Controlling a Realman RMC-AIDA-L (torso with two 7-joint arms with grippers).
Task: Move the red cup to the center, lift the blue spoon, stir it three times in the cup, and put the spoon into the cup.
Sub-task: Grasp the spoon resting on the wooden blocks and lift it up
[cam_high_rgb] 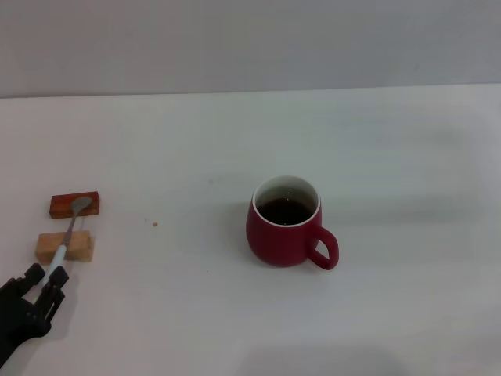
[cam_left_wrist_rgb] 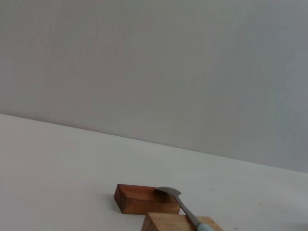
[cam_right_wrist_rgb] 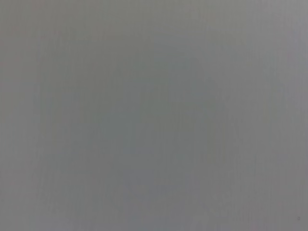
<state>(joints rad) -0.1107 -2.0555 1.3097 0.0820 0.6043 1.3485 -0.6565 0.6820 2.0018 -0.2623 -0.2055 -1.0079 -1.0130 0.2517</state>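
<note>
The left gripper (cam_high_rgb: 45,280) sits at the handle end of the blue spoon (cam_high_rgb: 69,233), fingers (cam_high_rgb: 56,279) apart on either side of the handle tip; contact cannot be confirmed. The spoon lies across two wooden blocks: bowl on the dark block (cam_high_rgb: 75,204), handle on the pale block (cam_high_rgb: 64,247). Well to the right of the blocks, the red cup (cam_high_rgb: 286,223) stands upright on the table (cam_high_rgb: 391,157), holding dark liquid (cam_high_rgb: 285,210). The right gripper is out of view.

Probably lab, bare white table (cam_high_rgb: 235,133), blank wall (cam_high_rgb: 250,39)
</note>
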